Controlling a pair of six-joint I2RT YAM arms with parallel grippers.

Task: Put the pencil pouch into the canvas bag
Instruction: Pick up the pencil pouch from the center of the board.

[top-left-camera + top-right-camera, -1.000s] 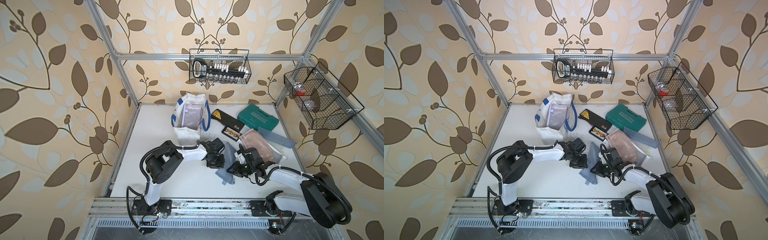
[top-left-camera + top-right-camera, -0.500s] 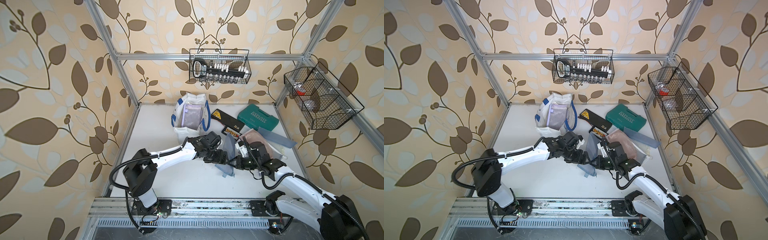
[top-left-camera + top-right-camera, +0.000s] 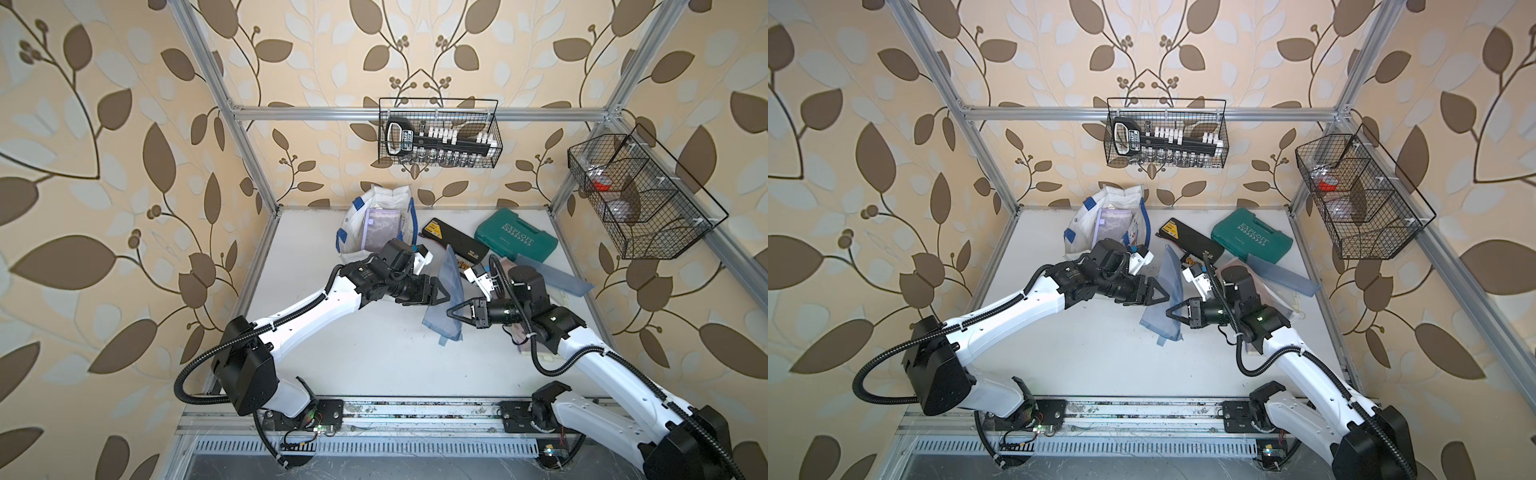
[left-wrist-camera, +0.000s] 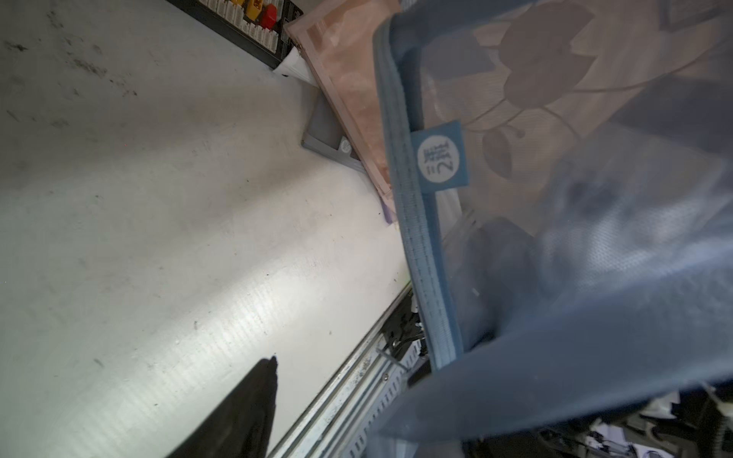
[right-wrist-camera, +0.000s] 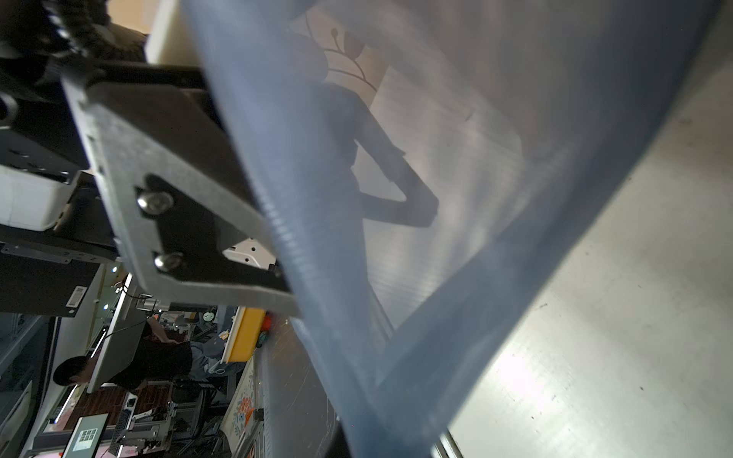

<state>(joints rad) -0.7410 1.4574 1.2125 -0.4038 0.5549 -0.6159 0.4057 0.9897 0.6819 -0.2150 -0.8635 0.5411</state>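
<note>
The pencil pouch [image 3: 452, 270] is held upright over the tabletop [image 3: 353, 353], clamped by the closed right end effector [image 3: 453, 312] — the left end effector [image 3: 444, 295], beside it, is seen with jaws apart. Transfer into the canvas bag [image 3: 386, 197] is not yet done.

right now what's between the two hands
The blue pouch, upright between the left hand and the right hand, which grips it. Both top views show it.
</note>
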